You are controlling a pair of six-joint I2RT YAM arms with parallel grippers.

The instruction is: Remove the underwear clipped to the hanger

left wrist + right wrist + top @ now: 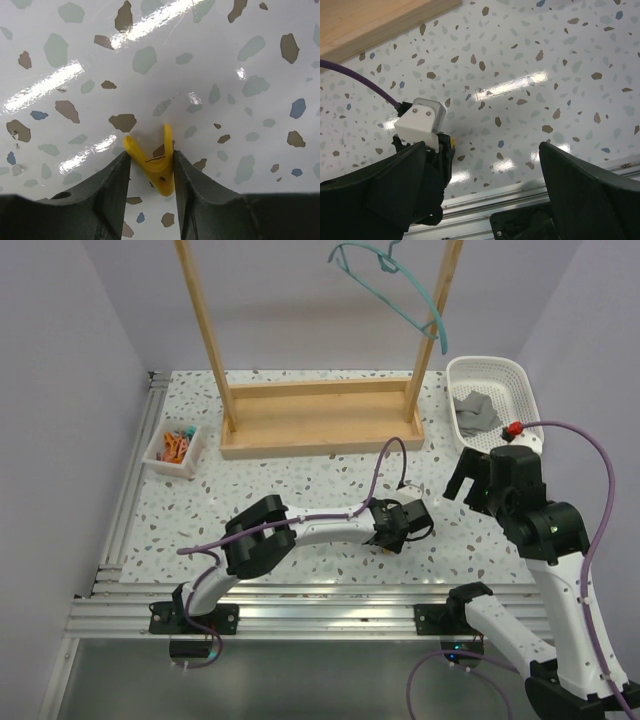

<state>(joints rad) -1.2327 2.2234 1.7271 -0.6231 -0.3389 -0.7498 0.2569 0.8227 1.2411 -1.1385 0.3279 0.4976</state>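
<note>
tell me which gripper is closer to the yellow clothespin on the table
Left. The left gripper has the yellow clothespin between its fingers on the table; the right gripper is open, off to the right, beside the white basket.

You have the hanger [405,292] high in the frame [320,422], by its right post. Right of the frame stands the basket [526,380], the underwear [477,412] in it; left of the frame, the tub [163,466] of pegs [177,444]. Before the frame, a peg [156,172] sits between the fingers [112,195] of the left gripper [152,154].
</note>
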